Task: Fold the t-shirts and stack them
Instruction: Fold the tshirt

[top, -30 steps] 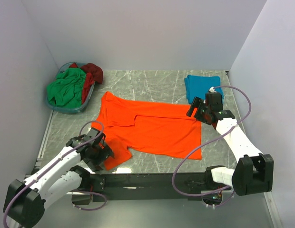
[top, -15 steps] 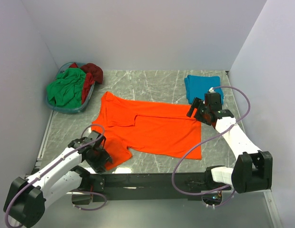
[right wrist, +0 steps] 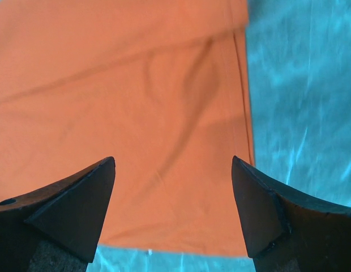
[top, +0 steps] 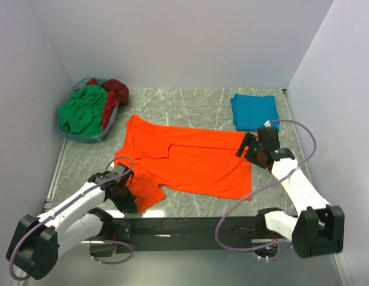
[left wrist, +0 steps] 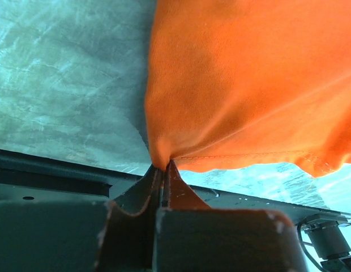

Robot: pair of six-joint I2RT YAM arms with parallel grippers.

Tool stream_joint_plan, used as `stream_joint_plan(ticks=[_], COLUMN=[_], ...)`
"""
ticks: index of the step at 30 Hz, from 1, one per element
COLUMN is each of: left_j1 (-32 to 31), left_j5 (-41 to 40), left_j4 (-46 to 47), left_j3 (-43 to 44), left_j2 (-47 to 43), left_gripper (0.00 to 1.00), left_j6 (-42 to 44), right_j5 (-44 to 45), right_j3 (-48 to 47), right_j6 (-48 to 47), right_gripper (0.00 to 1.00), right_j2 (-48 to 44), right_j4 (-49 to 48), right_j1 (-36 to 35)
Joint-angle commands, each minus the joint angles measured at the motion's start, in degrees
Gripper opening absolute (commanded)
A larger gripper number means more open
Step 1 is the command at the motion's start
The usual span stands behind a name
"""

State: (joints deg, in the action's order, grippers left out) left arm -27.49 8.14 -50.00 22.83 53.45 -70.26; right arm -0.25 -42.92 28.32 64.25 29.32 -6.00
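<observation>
the orange t-shirt (top: 190, 161) looks light and limp, best taken at its edges: left gripper (left wrist: 162, 168) pinches its near-left corner, right gripper (right wrist: 172, 162) hangs spread over its right hem.

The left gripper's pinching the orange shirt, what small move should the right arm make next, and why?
Probably lower the right gripper and close it on the edge of the orange t-shirt below it. Its jaws stand open over that edge, holding nothing, while the left gripper is shut on the cloth's near left corner.
</observation>
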Motion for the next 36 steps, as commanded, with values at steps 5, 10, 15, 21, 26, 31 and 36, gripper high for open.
stream_joint_plan(ticks=[5, 10, 15, 21, 26, 31, 36], left_j1=[-0.20, -0.20, -0.20, -0.20, -0.20, -0.20, -0.20], left_j5=[-3.57, -3.84, -3.40, -5.15, -6.47, -6.56, -6.91], left_j4=[3.24, 2.98, 3.50, 1.66, 1.74, 2.80, 2.62], left_j3=[3.36, 4.24, 3.89, 5.91, 6.88, 7.67, 8.11], left_j2=[-1.50, -2.03, -3.27, -2.91, -3.35, -2.04, -1.42], left_gripper=[0.00, 0.00, 0.00, 0.00, 0.00, 0.00, 0.00], left_j6=[1.53, 2.49, 2.67, 3.99, 4.43, 5.31, 5.48], right_j5=[-7.48, -3.64, -0.28, 1.66, 1.57, 1.05, 1.83], right_j3=[8.98, 13.99, 16.81, 20.50, 22.70, 24.90, 23.41], right_j6=[7.61, 15.00, 20.46, 24.15, 25.91, 26.35, 25.12], right_gripper=[0.89, 0.89, 0.89, 0.86, 0.84, 0.74, 0.61], right_j2=[-10.71, -18.97, -24.07, -25.92, -26.54, -25.49, -24.87], right_j4=[8.54, 12.42, 16.29, 16.65, 16.03, 12.78, 14.71], right_j1=[0.11, 0.11, 0.20, 0.11, 0.02, 0.02, 0.11])
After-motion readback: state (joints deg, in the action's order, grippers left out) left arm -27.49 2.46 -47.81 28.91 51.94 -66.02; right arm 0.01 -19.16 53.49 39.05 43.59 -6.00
